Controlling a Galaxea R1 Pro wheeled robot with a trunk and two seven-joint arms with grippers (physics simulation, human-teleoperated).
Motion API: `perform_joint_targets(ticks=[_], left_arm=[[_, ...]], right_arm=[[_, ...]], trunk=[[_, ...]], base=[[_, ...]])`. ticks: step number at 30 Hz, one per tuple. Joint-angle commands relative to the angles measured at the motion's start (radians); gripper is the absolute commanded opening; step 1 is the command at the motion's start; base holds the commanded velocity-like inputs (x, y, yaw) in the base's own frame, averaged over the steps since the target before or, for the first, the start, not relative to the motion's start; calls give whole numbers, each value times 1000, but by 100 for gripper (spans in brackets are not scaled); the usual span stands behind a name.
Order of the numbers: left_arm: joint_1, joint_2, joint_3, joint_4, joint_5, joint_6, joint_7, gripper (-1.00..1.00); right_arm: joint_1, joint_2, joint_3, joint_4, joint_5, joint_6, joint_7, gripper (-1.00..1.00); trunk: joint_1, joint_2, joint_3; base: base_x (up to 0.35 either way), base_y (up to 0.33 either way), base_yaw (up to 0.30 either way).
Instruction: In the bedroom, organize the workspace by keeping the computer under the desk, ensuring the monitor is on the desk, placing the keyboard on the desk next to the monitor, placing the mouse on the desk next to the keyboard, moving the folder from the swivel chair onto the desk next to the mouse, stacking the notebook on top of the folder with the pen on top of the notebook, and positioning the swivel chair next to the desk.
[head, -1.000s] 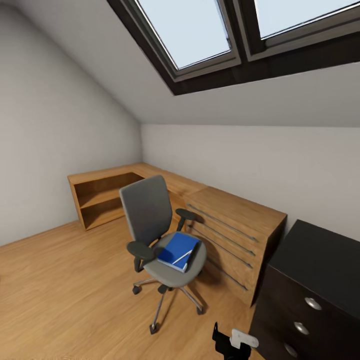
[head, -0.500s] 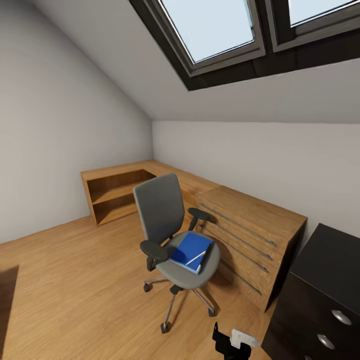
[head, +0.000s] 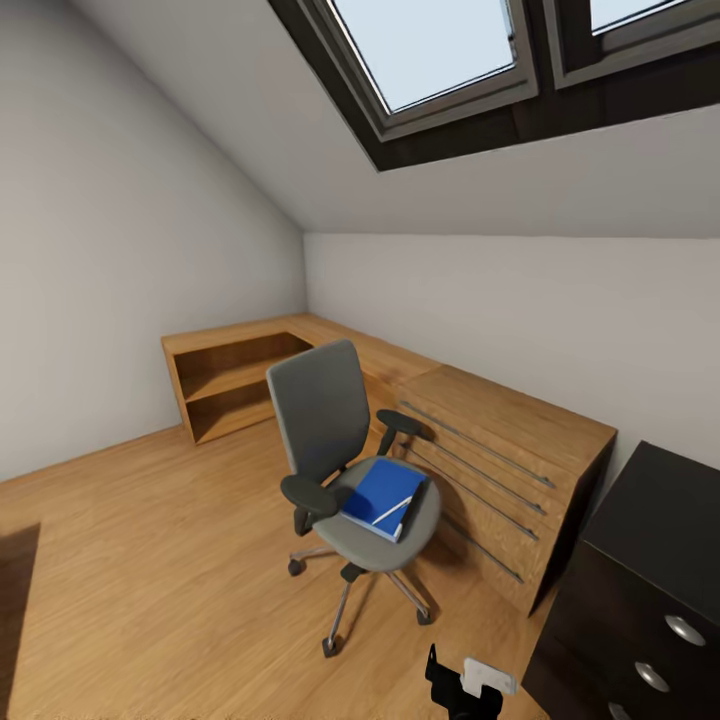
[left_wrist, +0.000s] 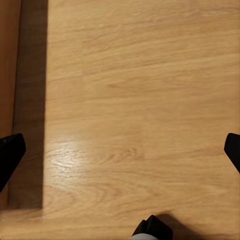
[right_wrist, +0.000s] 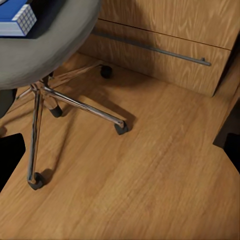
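The grey swivel chair (head: 322, 420) stands on the wood floor in front of the oak cabinet. On its seat lies the blue folder (head: 380, 493) with a thin pale pen (head: 392, 511) across it. A dark flat edge shows beside the folder; I cannot tell if it is the notebook. The black desk (head: 655, 505) with round silver knobs is at the right. In the right wrist view, my right gripper (right_wrist: 120, 150) is open over the floor near the chair's chrome base (right_wrist: 75, 102), with the folder's corner (right_wrist: 17, 17) above. My left gripper (left_wrist: 120, 152) is open over bare floor.
A low light-oak cabinet (head: 490, 440) with long bar handles runs along the back wall and turns into an open shelf unit (head: 225, 385) at the left. A skylight (head: 430, 45) sits in the sloped ceiling. Part of my right arm (head: 465, 688) shows low in the head view.
The head camera has turned left, so the chair and cabinet sit further right in the picture and less of the desk shows. Nothing in the room has moved.
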Motion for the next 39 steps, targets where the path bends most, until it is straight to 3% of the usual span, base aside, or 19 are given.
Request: perform_joint_targets(ticks=[1,18,39], left_arm=[[0,1,-2,-2,10,-3,1,100],[0,1,-4,-2,8,-5,1,100],[0,2,-4,-2,7,-7,1,100]], right_arm=[[-1,0,-8,2,0,-6,3,100],[-1,0,-8,2,0,-6,3,100],[17,-1,-5,1,2,-6,39,100]], trunk=[[0,-1,-2],[0,-1,-28],[0,-1,-30]], base=[[0,0,0],[39,40,0],[58,72,0]])
